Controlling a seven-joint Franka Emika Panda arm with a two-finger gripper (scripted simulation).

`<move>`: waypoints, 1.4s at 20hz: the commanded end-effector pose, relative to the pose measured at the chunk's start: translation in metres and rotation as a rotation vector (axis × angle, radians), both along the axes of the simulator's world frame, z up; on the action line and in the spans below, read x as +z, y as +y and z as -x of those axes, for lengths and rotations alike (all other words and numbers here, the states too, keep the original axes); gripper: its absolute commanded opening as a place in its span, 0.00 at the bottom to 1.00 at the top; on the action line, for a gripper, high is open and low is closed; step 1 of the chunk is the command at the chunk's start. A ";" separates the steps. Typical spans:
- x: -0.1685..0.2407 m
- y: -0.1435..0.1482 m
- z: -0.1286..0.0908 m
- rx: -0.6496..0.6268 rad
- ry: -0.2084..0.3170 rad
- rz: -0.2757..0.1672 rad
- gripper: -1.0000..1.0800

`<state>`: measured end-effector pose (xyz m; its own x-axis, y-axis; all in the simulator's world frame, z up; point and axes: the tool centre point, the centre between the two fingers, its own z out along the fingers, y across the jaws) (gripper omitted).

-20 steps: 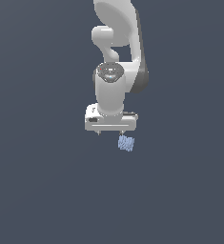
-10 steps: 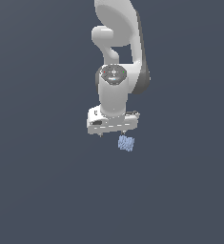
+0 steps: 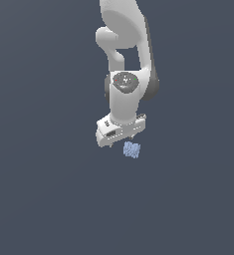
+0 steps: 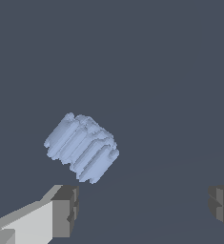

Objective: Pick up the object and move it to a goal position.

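Note:
The object [image 3: 132, 149] is a small pale blue lumpy cluster lying on the dark grey floor, just below the white gripper hand in the exterior view. My gripper [image 3: 121, 140] hangs up and to the left of it in the exterior view, pointing down. In the wrist view the object [image 4: 81, 147] lies apart from the gripper [image 4: 142, 206], beyond one grey fingertip [image 4: 66, 209] and off to that side rather than between the two fingers. The fingers stand wide apart and hold nothing.
The white arm [image 3: 126, 55] rises above the gripper. The floor [image 3: 49, 199] is a plain dark grey surface; no other objects and no goal marker show.
The gripper has come down slightly toward the object. The object has not moved.

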<state>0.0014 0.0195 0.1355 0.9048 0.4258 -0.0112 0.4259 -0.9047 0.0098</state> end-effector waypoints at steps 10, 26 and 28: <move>-0.015 0.022 0.003 0.369 0.005 -0.003 0.96; -0.031 0.050 0.008 0.806 0.002 -0.013 0.96; -0.031 0.052 0.008 0.835 0.002 -0.014 0.96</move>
